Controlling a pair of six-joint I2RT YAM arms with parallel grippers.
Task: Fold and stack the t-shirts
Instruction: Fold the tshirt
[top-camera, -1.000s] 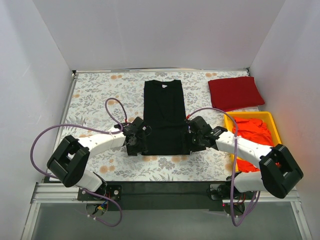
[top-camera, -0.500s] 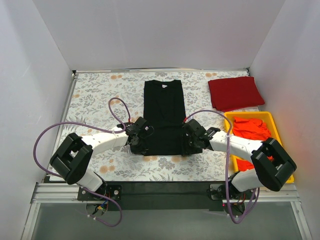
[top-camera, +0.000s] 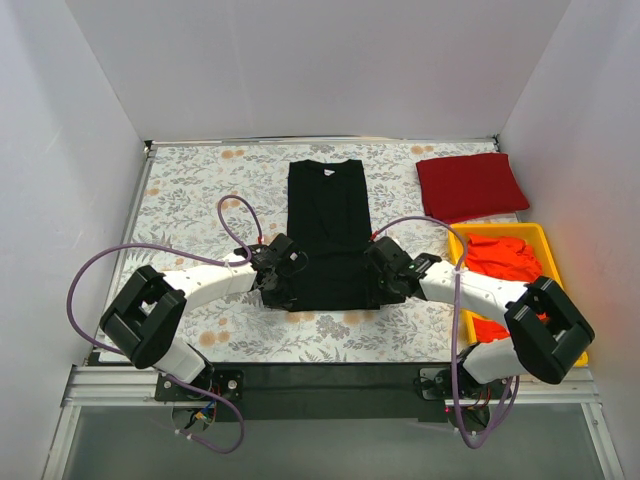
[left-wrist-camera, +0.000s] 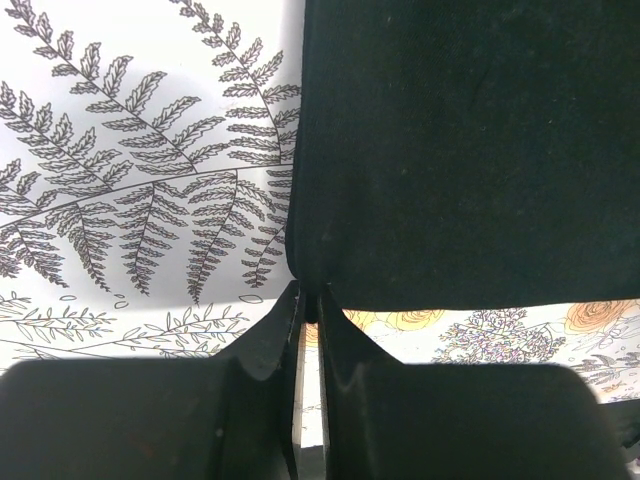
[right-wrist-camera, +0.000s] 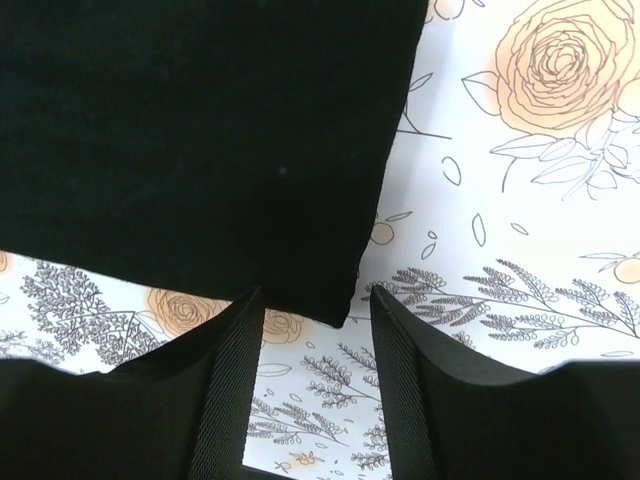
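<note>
A black t-shirt (top-camera: 327, 235) lies folded into a long strip in the middle of the floral table cover, collar at the far end. My left gripper (top-camera: 277, 292) is shut on its near left corner (left-wrist-camera: 310, 285). My right gripper (top-camera: 379, 290) is open at the near right corner (right-wrist-camera: 335, 300), which lies between the fingertips (right-wrist-camera: 245, 315). A folded dark red t-shirt (top-camera: 470, 186) lies at the far right. Orange-red t-shirts (top-camera: 503, 262) are bunched in the yellow bin (top-camera: 541, 240).
White walls close in the table on three sides. The floral table cover (top-camera: 200, 190) shows bare on the left. The yellow bin stands at the right edge beside my right arm. Purple cables loop over both arms.
Both grippers have stayed at the near corners of the black t-shirt. Over the last half second they have hardly moved.
</note>
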